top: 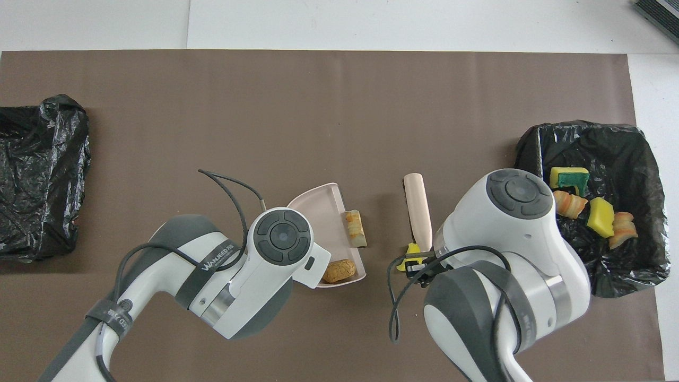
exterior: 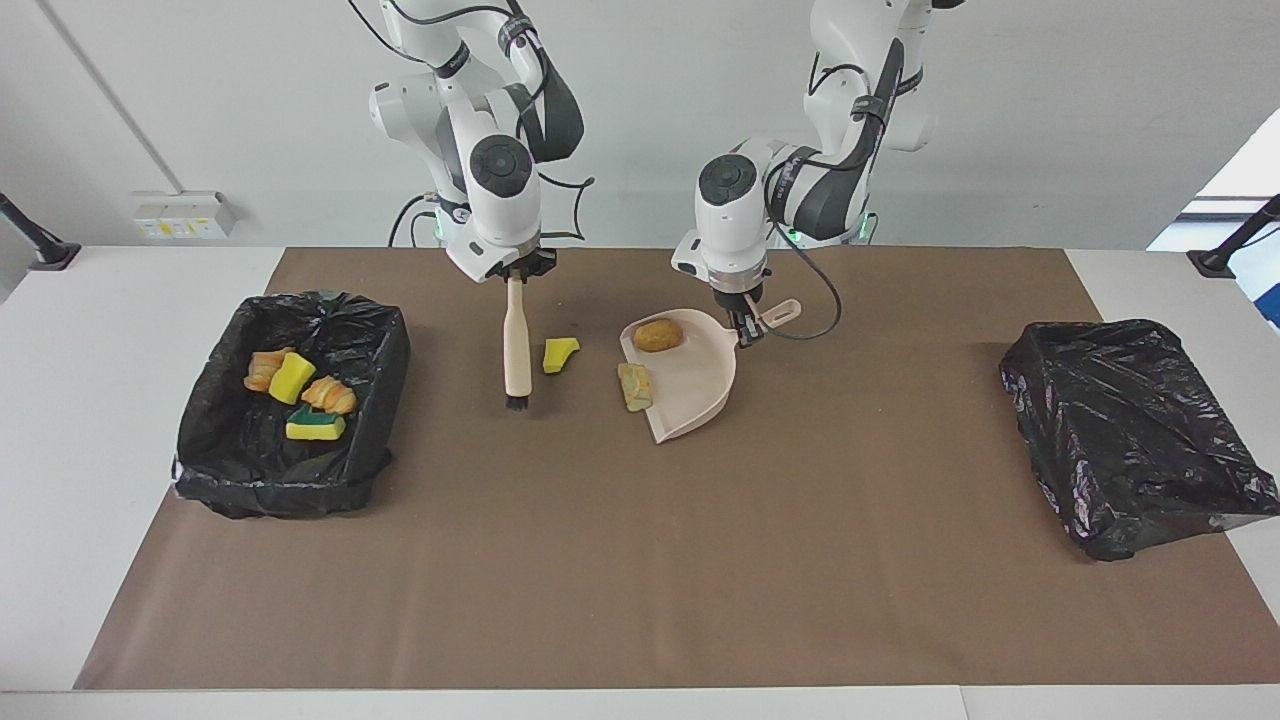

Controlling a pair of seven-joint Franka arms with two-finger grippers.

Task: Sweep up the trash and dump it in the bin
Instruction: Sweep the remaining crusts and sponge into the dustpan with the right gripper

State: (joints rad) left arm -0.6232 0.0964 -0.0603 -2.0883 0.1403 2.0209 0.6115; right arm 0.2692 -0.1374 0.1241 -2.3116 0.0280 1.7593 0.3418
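Robotics lab, staged test setup. Two white Franka arms [exterior: 500, 150] mounted side by side at one edge of white table [exterior: 100, 330]. Brown paper mat [exterior: 640, 560] covers work area. Bare white wall [exterior: 1050, 120] past arms, plain, no furnishing. Wall socket strip [exterior: 183, 215] at table level. Black camera-stand clamps [exterior: 40, 245] at table corners. Loose cables [exterior: 815, 290] run along arms. Bins lined with black plastic bags [exterior: 1130, 430] at each end of table, props laid out for trial rather than household use.

seven trash scraps [exterior: 321, 393], two black-lined bins [exterior: 210, 470], one dustpan [exterior: 700, 385], one brush [exterior: 516, 345]
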